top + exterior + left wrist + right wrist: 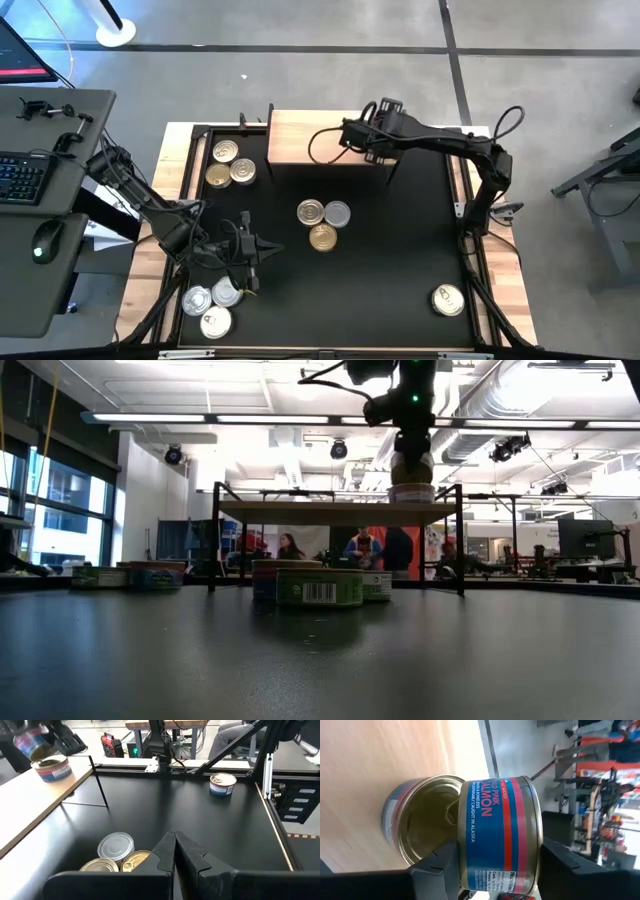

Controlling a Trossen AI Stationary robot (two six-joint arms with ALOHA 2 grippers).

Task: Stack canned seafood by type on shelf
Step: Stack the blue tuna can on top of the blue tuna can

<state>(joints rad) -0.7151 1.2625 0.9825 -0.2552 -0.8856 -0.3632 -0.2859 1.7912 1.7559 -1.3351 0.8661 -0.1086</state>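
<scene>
My right gripper (500, 872) hangs over the right part of the pale wood shelf (310, 140) and is shut on a blue-and-red labelled salmon tin (497, 835). Right below it, a gold-topped tin (420, 820) stands on the shelf top. My left gripper (175, 851) is shut and holds nothing, hovering near the table's near-left part (262, 250). Three tins (322, 222) sit at the table's middle, three (230, 165) at the far left, three (212, 305) at the near left, and one (448, 300) at the near right. My right gripper pinches the salmon tin between its two fingers (437, 867), one on each opposite side of the labelled wall (470, 870). It comes from above, pointing down. The tin is tilted just over the gold-topped tin (51, 768). Whether the two tins touch I cannot tell.
The shelf stands on thin dark legs (213, 540) at the table's far edge. The table has a raised rim (470, 230). A desk with a keyboard (25, 175) stands left of the table. People sit in the room beyond (365, 548).
</scene>
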